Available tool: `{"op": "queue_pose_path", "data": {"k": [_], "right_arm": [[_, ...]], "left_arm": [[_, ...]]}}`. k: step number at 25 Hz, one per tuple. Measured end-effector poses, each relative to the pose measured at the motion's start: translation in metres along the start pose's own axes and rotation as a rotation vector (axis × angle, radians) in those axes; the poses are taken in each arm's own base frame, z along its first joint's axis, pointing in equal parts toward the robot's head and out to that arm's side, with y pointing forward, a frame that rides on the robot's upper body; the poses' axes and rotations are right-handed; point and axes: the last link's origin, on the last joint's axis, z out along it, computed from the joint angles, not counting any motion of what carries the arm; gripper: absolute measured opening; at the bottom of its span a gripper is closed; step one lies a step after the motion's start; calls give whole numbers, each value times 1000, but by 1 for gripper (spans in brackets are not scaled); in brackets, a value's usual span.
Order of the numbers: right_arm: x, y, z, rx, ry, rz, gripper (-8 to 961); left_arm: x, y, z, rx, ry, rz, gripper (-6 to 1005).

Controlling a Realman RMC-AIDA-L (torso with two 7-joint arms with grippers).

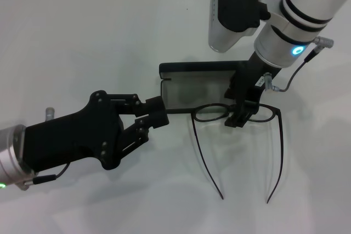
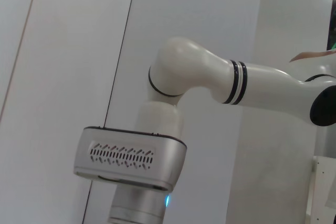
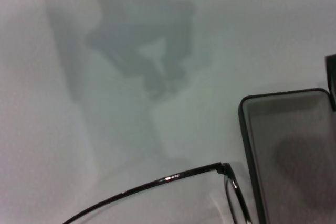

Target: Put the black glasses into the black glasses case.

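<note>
The glasses (image 1: pixel 237 114), temples pointing near, lay with the bridge under the right gripper (image 1: pixel 239 118); the open case (image 1: pixel 192 89) lay beyond, the left gripper (image 1: pixel 155 111) hovering to its left.

Unfolded black glasses (image 1: pixel 237 135) beside open black glasses case (image 1: pixel 194 83)

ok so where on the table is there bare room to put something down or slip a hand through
Bare table lies far-left, beyond the left pincer, and also at the near right, outside the black glasses. It is crowded in the middle: the left pincer hovers left of the open black glasses case, the right pincer sits at the glasses' bridge, and the temple arms fence off a narrow strip.
</note>
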Motion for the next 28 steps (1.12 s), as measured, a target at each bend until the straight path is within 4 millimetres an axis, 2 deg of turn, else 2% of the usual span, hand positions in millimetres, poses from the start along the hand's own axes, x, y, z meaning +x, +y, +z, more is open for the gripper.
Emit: {"op": "queue_pose_path", "data": {"k": [10, 16, 21, 26, 28], "right_arm": [[0, 1, 5, 4, -7, 0, 644], [1, 4, 12, 2, 4, -8, 438], [2, 5, 14, 5, 7, -2, 355], [4, 6, 15, 5, 3, 10, 192], [4, 8, 14, 9, -2, 11, 177]], "left_arm": [[-5, -3, -1, 23, 18, -25, 135], [-6, -3, -1, 23, 19, -21, 131], [-7, -2, -2, 27, 19, -22, 126], [-8, -1, -3, 31, 20, -26, 122], [-8, -1, -3, 32, 20, -27, 121]]}}
